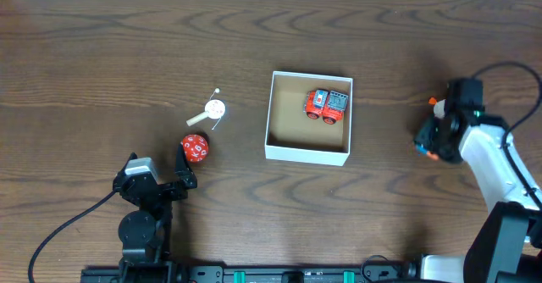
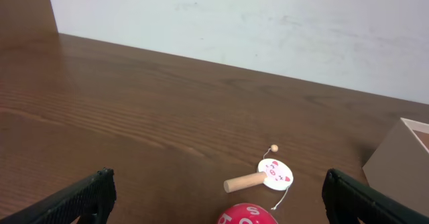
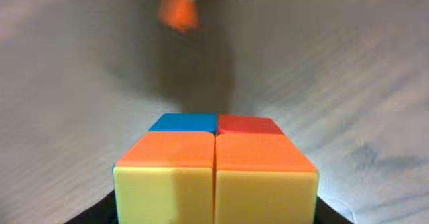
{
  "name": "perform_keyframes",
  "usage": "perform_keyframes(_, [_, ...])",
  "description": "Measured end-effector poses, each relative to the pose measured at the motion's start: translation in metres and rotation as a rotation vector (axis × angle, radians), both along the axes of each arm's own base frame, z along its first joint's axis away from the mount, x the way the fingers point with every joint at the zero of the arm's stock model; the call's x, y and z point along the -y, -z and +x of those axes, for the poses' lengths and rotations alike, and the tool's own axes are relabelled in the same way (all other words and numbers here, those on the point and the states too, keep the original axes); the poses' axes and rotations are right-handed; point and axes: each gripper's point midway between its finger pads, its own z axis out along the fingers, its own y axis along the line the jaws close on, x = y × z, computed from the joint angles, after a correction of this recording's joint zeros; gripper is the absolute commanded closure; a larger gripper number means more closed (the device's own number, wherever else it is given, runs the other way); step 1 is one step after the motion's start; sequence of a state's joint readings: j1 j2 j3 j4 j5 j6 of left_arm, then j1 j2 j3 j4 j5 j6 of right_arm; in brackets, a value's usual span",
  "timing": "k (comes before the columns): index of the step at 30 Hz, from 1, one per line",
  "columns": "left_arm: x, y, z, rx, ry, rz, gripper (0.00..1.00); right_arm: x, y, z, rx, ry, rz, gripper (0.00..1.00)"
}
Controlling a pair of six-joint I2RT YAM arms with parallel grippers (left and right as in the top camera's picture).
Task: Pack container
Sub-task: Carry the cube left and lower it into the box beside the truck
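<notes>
Right gripper [image 1: 428, 141] clamps cube [image 3: 216, 177], well right of box [image 1: 306, 154]. Judged rigid, light, slick; flat opposite faces suit. Left gripper [image 2: 218, 197] spread wide, empty.

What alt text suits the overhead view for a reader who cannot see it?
A white square container sits mid-table with a red toy car inside. Left of it lie a red ball and a white paddle toy, with the open left gripper near the ball; at far right the right gripper holds a colourful cube.

Multicoloured cube [image 3: 216, 174], wooden table [image 3: 74, 83] beyond
</notes>
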State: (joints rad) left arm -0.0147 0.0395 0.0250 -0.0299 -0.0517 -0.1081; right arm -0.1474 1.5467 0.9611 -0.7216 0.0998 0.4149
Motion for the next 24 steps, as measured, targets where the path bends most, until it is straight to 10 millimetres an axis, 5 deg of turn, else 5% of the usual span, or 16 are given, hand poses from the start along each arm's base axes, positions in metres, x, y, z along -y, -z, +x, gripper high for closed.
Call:
perform_keyframes(6, [0.000,0.000,0.000,0.000,0.000,0.000,0.02,-0.039,-0.058,0.041,0.097,-0.148,-0.014,0.52])
perform_keyframes(11, [0.000,0.000,0.000,0.000,0.000,0.000,0.02,-0.097,-0.099,0.065,0.197,-0.307,-0.009,0.54])
perform_keyframes(24, [0.000,0.000,0.000,-0.001,0.000,0.000,0.02,-0.259,-0.138,0.060,0.401,-0.693,0.055,0.58])
